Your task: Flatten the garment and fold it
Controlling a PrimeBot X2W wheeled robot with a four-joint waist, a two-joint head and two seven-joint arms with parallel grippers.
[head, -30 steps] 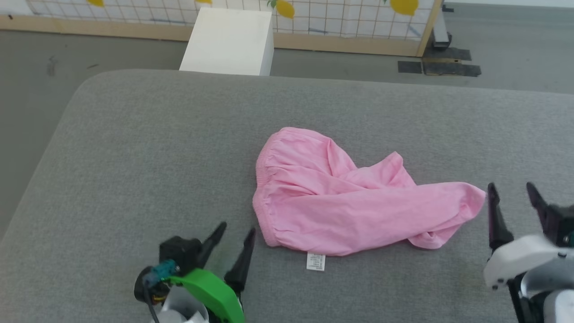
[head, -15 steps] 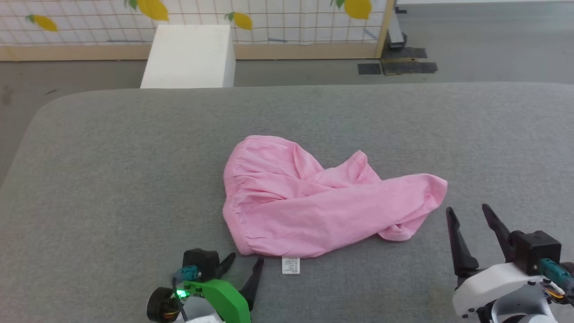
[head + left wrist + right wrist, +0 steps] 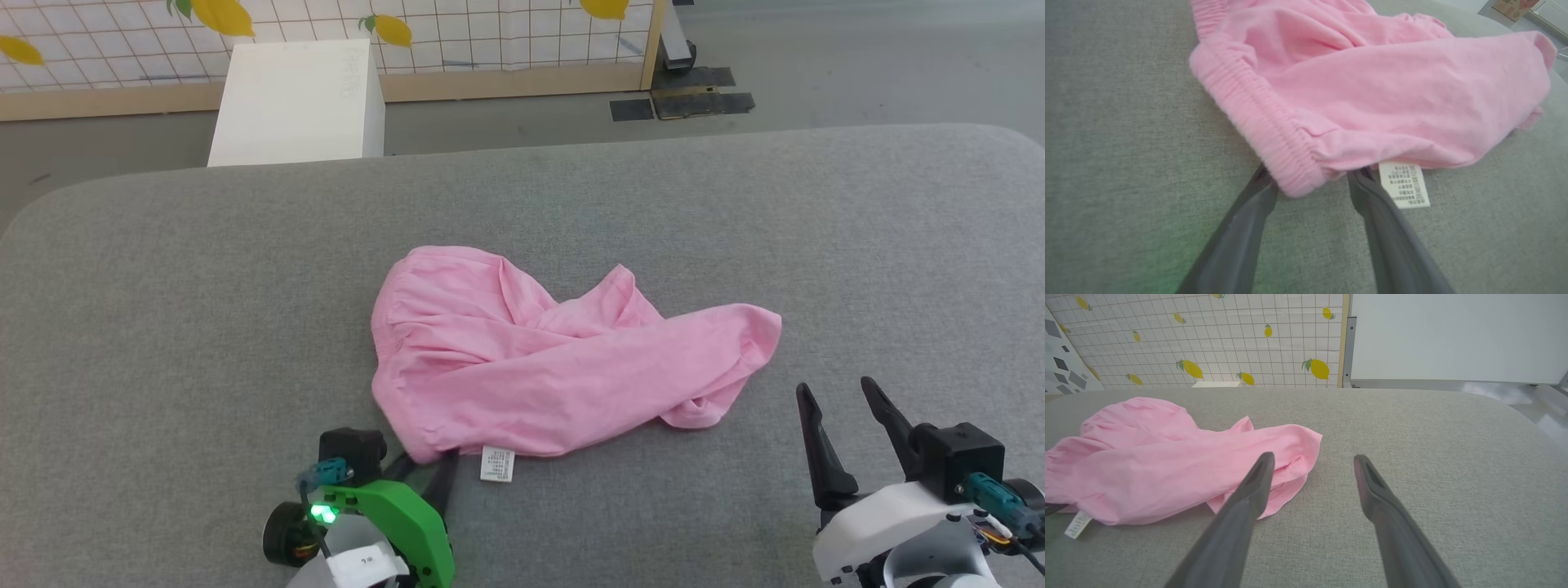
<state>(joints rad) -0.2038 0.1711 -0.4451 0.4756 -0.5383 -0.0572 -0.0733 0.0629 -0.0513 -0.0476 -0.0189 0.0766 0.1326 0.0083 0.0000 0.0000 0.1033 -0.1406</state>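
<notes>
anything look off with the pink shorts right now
Yes: the garment lies crumpled on the grey cushion, one leg twisted across the other, its white label poking out at the near edge. The left gripper, open, straddles the waistband corner.

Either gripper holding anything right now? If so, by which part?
Nothing held yet. The left gripper is open, fingertips straddling the waistband corner of the garment beside the label; the right gripper is open, clear of the cloth.

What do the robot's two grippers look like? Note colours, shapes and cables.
The left gripper has a green shell, a green light and a black cable; the right gripper has a white shell. Both have two long dark tapering fingers, a black block and a teal connector.
</notes>
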